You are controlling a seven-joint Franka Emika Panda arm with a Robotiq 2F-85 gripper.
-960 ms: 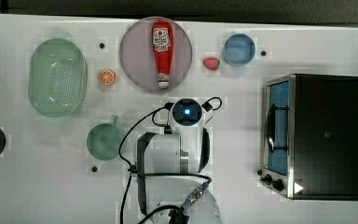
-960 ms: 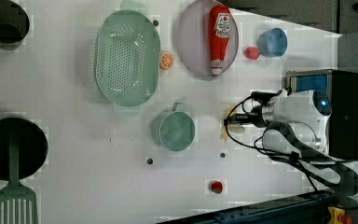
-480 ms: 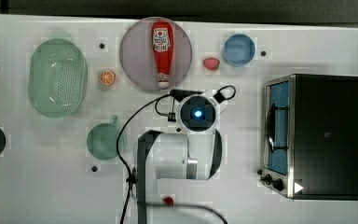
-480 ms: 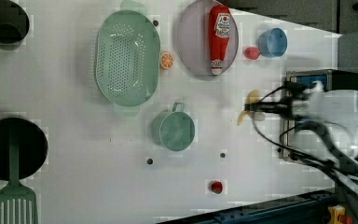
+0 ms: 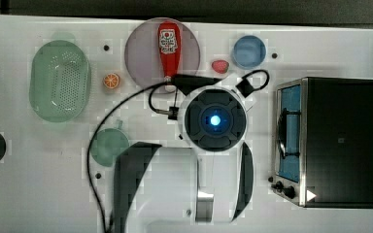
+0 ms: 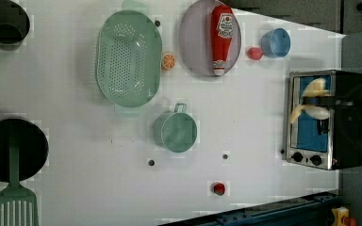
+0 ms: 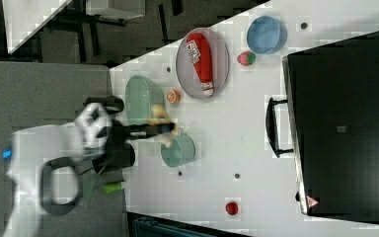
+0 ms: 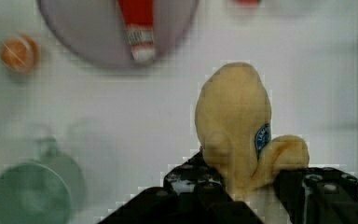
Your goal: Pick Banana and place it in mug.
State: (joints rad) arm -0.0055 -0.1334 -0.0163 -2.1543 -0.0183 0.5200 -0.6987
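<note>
The banana [image 8: 235,126], clamped in the gripper [image 8: 254,186], is best carried level until centred above the mug [image 8: 28,198].

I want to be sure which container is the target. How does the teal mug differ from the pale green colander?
The mug is small and round, while the colander is much larger and oval. The mug has solid walls; the colander is full of small holes. The mug has a short stub handle pointing toward the plate. Both are green, empty and open side up on the white table.
</note>
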